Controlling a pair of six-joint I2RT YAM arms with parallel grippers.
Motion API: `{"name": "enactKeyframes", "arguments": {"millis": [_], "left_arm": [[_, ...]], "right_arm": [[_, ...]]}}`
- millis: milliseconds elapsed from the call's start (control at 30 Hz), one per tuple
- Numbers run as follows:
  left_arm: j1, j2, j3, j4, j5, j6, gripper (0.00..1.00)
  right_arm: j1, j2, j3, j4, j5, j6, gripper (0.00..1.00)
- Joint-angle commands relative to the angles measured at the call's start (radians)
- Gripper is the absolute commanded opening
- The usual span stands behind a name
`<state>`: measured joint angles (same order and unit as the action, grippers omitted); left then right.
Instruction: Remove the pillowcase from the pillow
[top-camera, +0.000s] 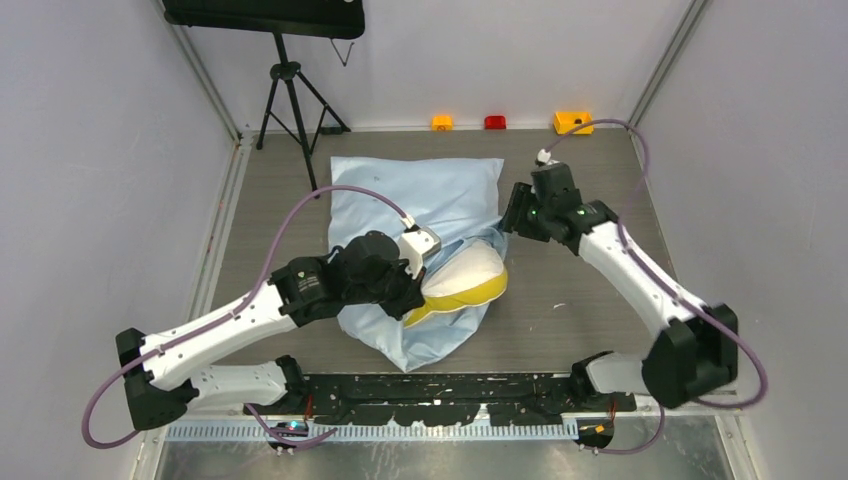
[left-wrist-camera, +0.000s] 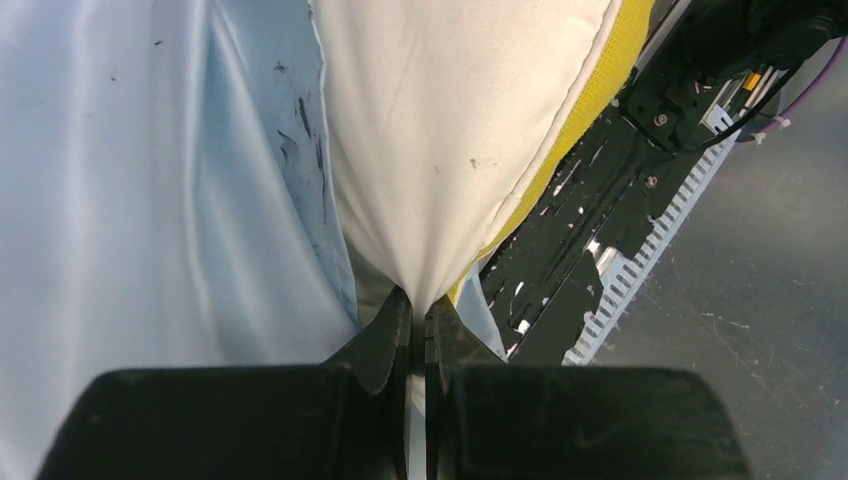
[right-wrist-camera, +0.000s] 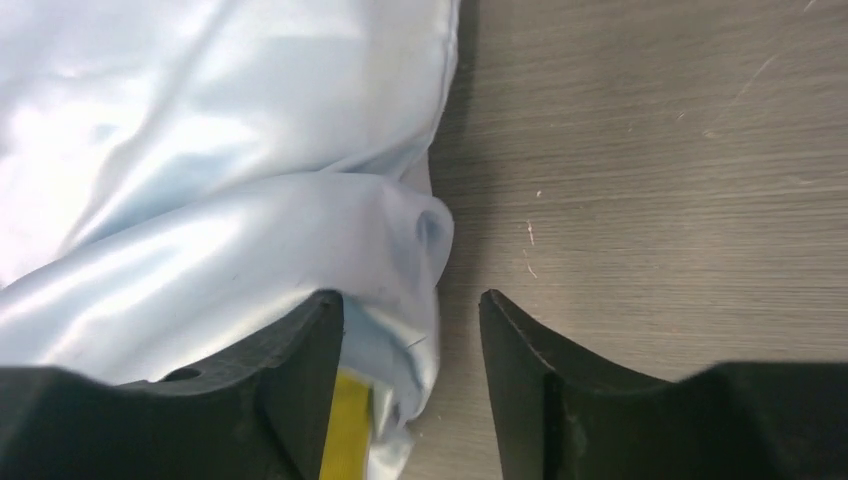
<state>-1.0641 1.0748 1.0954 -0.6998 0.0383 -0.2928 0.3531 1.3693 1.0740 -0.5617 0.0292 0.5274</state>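
Pillow (left-wrist-camera: 450, 120) fabric is clenched in the left gripper (left-wrist-camera: 420, 312). Right gripper (right-wrist-camera: 410, 325), spread beside the pillow, should pinch the pillowcase (right-wrist-camera: 200, 150) edge and anchor it.

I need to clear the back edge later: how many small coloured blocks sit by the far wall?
3, in a row: small orange block on the left, small red block in the middle, larger yellow block on the right. No others show.

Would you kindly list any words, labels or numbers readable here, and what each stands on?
None can be read.
The pillowcase carries only dark specks, the pillow is plain white and yellow, and the coloured blocks by the far wall are too small to tell.
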Motion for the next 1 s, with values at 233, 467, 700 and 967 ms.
{"name": "enactKeyframes", "arguments": {"millis": [233, 467, 700, 967], "left_arm": [[0.014, 0.034, 0.018, 0.113, -0.006, -0.037, 0.0], [0.013, 0.085, 0.022, 0.155, -0.003, -0.067, 0.0], [0.013, 0.135, 0.034, 0.211, 0.009, -0.104, 0.0], [0.014, 0.161, 0.027, 0.253, 0.021, -0.122, 0.0]], "right_arm": [[-0.006, -0.434, 0.075, -0.276, -0.006, 0.028, 0.9], [-0.005, -0.539, 0.055, -0.407, -0.187, 0.27, 0.9], [-0.006, -0.648, -0.037, -0.431, -0.116, 0.522, 0.91], [-0.004, -0.663, -0.145, -0.258, -0.237, 0.685, 0.91]]}}
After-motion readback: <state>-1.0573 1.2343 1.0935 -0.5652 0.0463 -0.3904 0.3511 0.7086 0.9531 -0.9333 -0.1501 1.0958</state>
